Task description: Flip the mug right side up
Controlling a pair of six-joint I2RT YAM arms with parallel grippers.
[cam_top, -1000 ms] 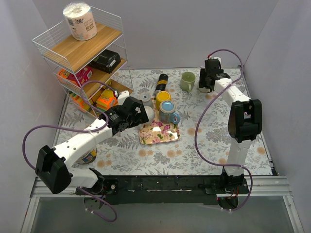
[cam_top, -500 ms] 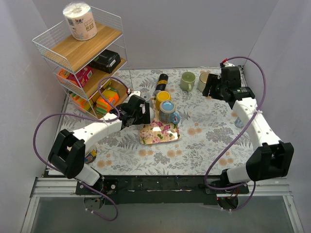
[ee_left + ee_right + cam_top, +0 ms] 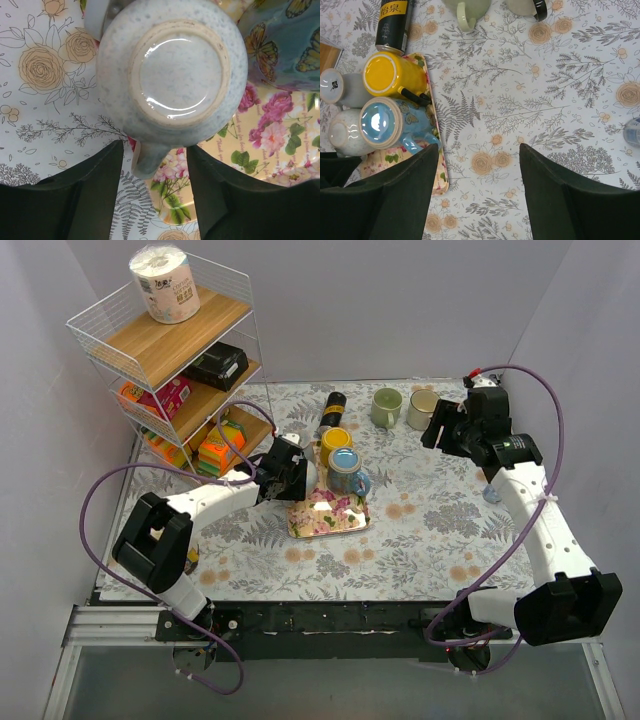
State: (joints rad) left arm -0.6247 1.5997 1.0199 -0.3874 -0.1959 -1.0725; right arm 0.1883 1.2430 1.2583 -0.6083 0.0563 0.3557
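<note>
A speckled grey-white mug (image 3: 180, 75) stands upside down, base up, at the left corner of a floral tray (image 3: 280, 150). Its handle (image 3: 150, 160) points back at my left gripper (image 3: 155, 150), whose open jaws stand either side of the handle with a gap on each side. From above, that gripper (image 3: 290, 475) covers most of the mug (image 3: 309, 476). The mug (image 3: 347, 131) also shows at the left edge of the right wrist view. My right gripper (image 3: 447, 430) hangs open over bare tablecloth (image 3: 479, 150), holding nothing.
An upside-down blue butterfly mug (image 3: 345, 468) and a yellow mug (image 3: 334, 443) crowd the right side of the speckled mug. A black can (image 3: 332, 408), a green mug (image 3: 386, 407) and a cream mug (image 3: 422, 408) stand at the back. A wire shelf (image 3: 170, 360) rises at the far left.
My left gripper has moved down onto the mug and its jaws have narrowed around the handle. The right arm has lifted, uncovering the cream mug.
</note>
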